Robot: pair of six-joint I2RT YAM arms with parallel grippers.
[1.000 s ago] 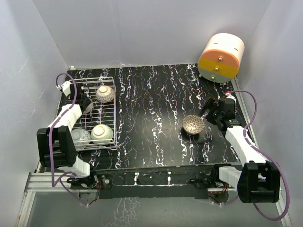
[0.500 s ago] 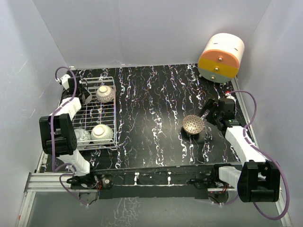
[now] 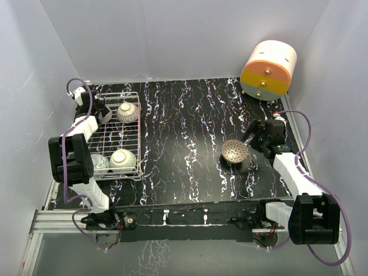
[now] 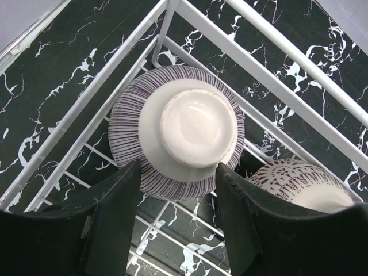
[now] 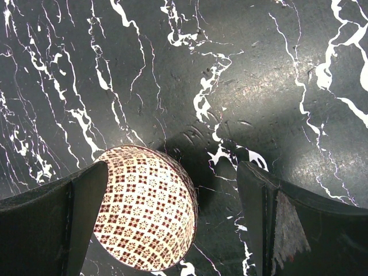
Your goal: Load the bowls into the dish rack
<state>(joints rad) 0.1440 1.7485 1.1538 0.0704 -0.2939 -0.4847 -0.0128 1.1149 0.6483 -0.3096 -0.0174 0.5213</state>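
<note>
The white wire dish rack (image 3: pixel 133 131) stands at the left. It holds four bowls: two at its far end (image 3: pixel 127 112) and two at its near end (image 3: pixel 99 164) (image 3: pixel 123 160). In the left wrist view one far bowl (image 4: pixel 178 129) lies upside down with purple stripes outside, and a second bowl with a red lace pattern (image 4: pixel 299 184) shows beside it. My left gripper (image 4: pixel 178 169) (image 3: pixel 107 112) is open, with its fingertips on either side of the striped bowl's near edge. A lattice-patterned bowl (image 3: pixel 234 151) (image 5: pixel 146 210) sits tilted on the table. My right gripper (image 5: pixel 172 169) (image 3: pixel 251 137) is open wide, with the bowl against its left finger.
A large cream, orange and yellow cylinder (image 3: pixel 268 70) stands at the far right corner. The black marbled table (image 3: pixel 184 126) lies between the rack and the lattice bowl. Grey walls close in the left, back and right.
My left arm has folded back toward the far left corner of the rack, and the far lace bowl has stayed in the rack. The right arm and the lattice bowl have barely moved.
</note>
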